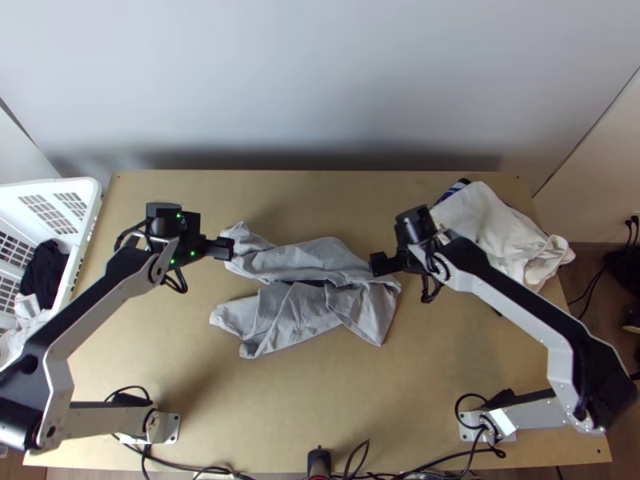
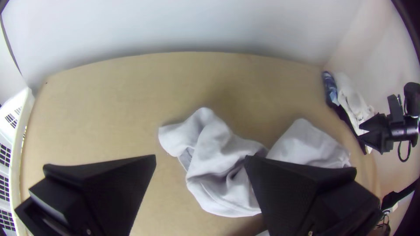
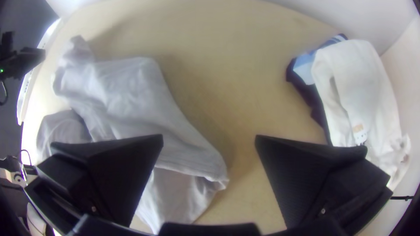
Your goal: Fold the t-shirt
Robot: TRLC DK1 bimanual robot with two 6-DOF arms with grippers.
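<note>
Crumpled gray t-shirt [image 1: 280, 316] on the counter [image 1: 312, 408], left tool [image 1: 230, 249] and right tool [image 1: 378, 264] near it, both spread wide apart

To my left, beside the light wooden table [image 1: 320, 416], I see a white plastic basket with slotted walls [image 1: 95, 204], a crumpled black cloth [image 1: 44, 276] and whitish cloth [image 1: 22, 330] inside. Near my far right corner, a bunched white garment [image 1: 480, 210] lies over blue-patterned fabric [image 3: 305, 65] and dark fabric [image 3: 309, 97].
</note>
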